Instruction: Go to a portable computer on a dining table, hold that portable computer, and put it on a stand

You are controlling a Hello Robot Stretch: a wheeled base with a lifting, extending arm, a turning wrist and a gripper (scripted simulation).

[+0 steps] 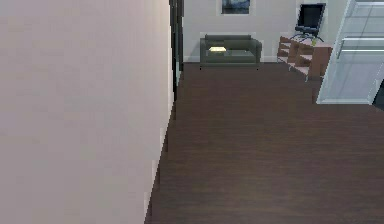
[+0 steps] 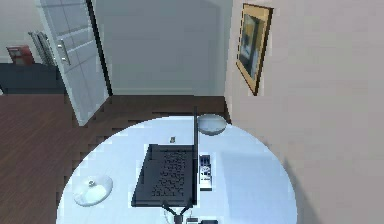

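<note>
The portable computer lay unfolded in the middle of the worktop. It looked stiff and rather heavy, its screen fragile, so the base seemed safest to take. The fingers were at the worktop's near edge; whether they held anything I could not tell.

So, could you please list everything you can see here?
table: one, white, round, arm side view
laptop: one, dark, open, on the table's middle
bowl: one, pale grey, table's far edge
dish: one, white, table's left
framed picture: one, gold frame, wall at right
door: one, white, beyond the table
sofa: one, grey-green, forward view's far wall
television: one, dark, on a brown stand, forward view's right
gripper: one, dark, by the laptop's near edge; cannot tell if holding anything
</note>
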